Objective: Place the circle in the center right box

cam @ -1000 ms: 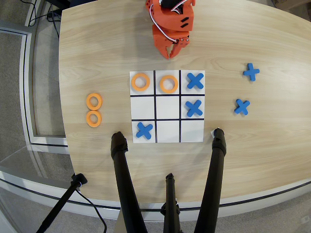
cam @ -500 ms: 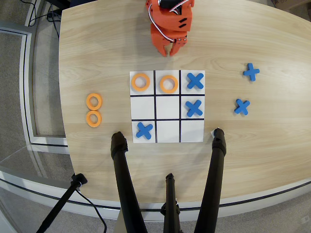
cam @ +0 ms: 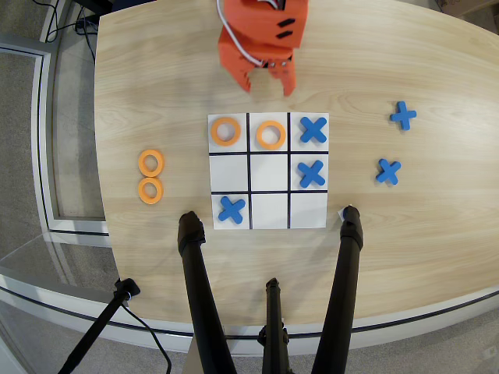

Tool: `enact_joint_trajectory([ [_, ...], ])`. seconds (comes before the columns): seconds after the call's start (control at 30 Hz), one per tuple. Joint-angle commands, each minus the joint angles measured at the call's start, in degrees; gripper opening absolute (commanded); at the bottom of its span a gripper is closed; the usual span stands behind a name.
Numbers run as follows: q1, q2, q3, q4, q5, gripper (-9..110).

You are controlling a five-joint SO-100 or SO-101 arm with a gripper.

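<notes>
The orange gripper's fingers point(cam: 266, 83) are partly open and empty; a flat orange ring point(cam: 151, 163) waits on the wooden surface point(cam: 156, 70), the white middle-left grid cell point(cam: 228, 172) kept bare for it.

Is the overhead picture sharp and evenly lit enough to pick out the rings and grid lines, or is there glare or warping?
Overhead view: even, soft light, no glare on the white grid; the spare orange rings and the black lines look crisp; shadows are faint. The table edge bows, suggesting wide-lens distortion. The open gripper looks slightly soft.

Gripper point(cam: 267, 84) seemingly open — above grid point(cam: 268, 220), empty
</notes>
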Motion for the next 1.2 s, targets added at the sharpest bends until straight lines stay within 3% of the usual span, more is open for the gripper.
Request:
enact_joint_trajectory([
  [0.0,2.55,-7.12,-4.04,-7.56,1.23,23],
  [0.27,10.46,-21.80,-9.84,-21.45,0.97,23],
  [1.17,25.40,-71.37,-53.53,-26.89,0.35,23],
])
